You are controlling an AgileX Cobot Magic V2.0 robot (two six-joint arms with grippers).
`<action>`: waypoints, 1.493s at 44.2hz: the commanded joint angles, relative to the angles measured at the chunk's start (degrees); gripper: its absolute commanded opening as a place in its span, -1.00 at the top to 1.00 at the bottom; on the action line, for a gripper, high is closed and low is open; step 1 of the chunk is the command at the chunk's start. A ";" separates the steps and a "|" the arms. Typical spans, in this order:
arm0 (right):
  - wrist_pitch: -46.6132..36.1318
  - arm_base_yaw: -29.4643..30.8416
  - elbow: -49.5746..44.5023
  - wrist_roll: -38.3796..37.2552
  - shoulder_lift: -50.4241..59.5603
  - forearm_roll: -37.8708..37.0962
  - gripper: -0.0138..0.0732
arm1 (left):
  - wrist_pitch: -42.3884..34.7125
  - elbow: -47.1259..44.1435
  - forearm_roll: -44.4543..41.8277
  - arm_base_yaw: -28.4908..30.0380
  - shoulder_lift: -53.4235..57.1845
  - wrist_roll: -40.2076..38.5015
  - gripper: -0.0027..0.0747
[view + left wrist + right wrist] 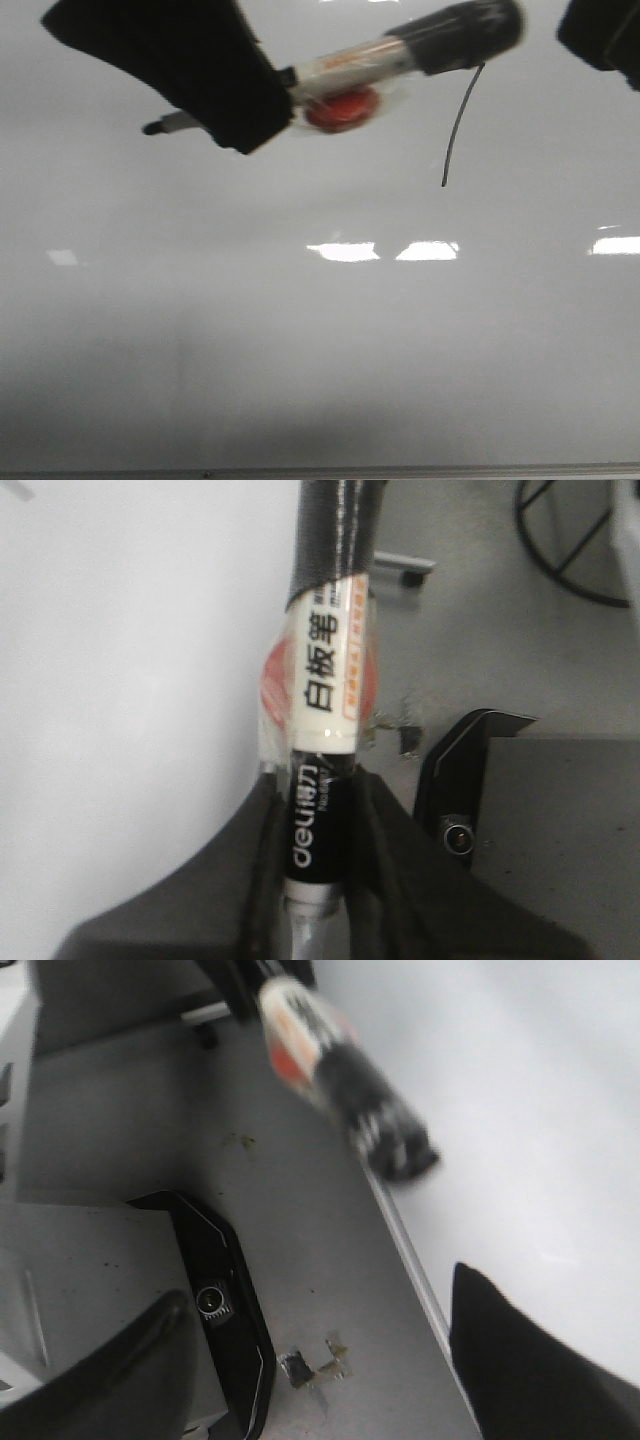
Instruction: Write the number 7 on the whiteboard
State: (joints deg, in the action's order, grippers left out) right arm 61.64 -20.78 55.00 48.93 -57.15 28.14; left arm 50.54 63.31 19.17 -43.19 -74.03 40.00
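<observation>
The marker [400, 55] is motion-blurred, its barrel partly hidden in the left gripper [215, 90], and it covers the top bar of the number 7 [458, 125].

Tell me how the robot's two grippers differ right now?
The left gripper is shut on a whiteboard marker; the right gripper is open and holds nothing. In the front view the left one reaches well over the whiteboard, while the right shows only at the corner. Both are black.
</observation>
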 commanded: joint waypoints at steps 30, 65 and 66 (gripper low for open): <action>-1.49 10.48 1.86 -14.96 5.14 -5.19 -0.34 | -21.02 -9.15 -30.27 37.10 6.19 -52.88 0.99; -1.43 10.48 1.86 -14.96 5.14 -5.19 -0.34 | -32.02 -9.54 -28.91 37.39 -6.52 -52.88 0.39; -1.43 10.48 1.86 -14.96 5.14 -5.19 -0.34 | -32.03 -9.54 -28.91 37.39 -6.52 -52.88 0.34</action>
State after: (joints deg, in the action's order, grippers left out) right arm 62.34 -10.57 55.00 33.73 -52.59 21.78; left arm 22.55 52.14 -9.96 -5.89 -82.07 -12.36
